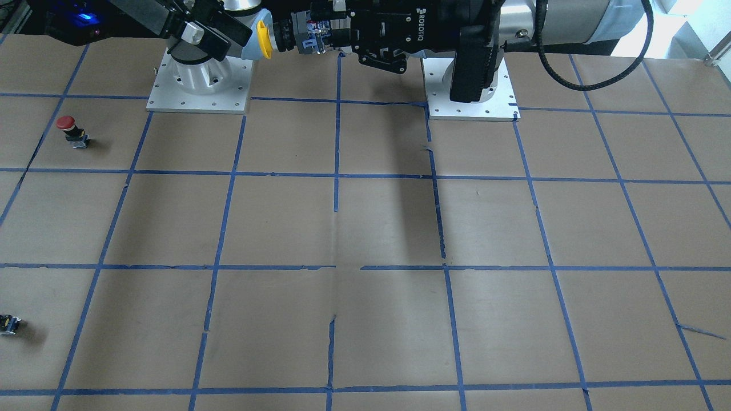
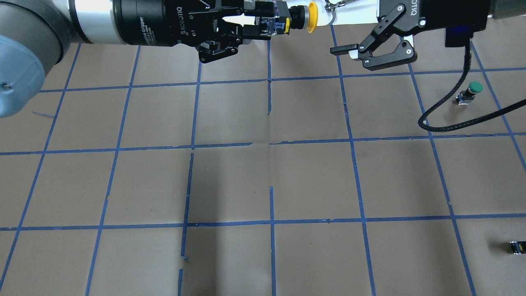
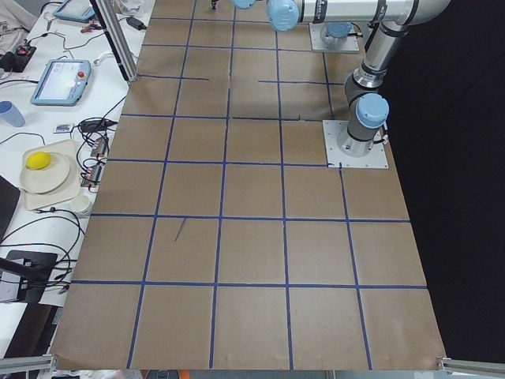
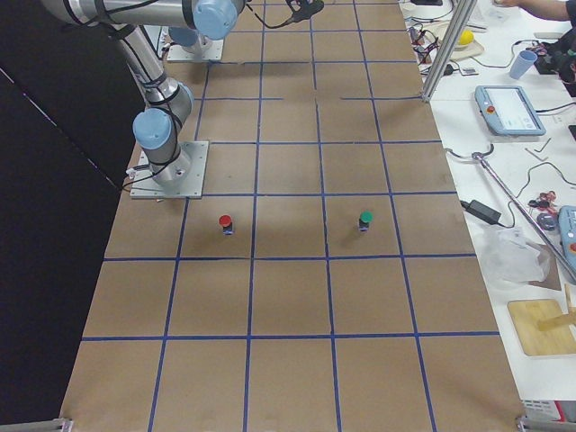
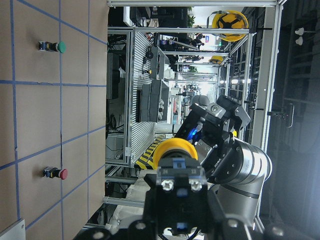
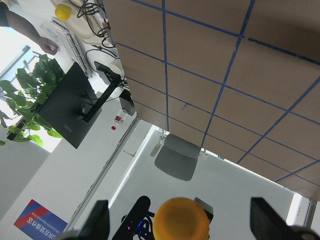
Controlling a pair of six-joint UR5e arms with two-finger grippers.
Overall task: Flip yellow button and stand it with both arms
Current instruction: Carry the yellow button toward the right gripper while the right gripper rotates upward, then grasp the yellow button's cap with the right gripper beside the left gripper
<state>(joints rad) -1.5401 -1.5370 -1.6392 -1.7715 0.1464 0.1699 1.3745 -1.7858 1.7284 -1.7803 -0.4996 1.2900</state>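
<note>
Yellow button clamped in left tool.

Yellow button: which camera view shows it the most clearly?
The overhead exterior view: the yellow button is held sideways by the left gripper, cap and body visible. Front-facing is similar; wrist views show mostly one end; side views barely show it.
</note>
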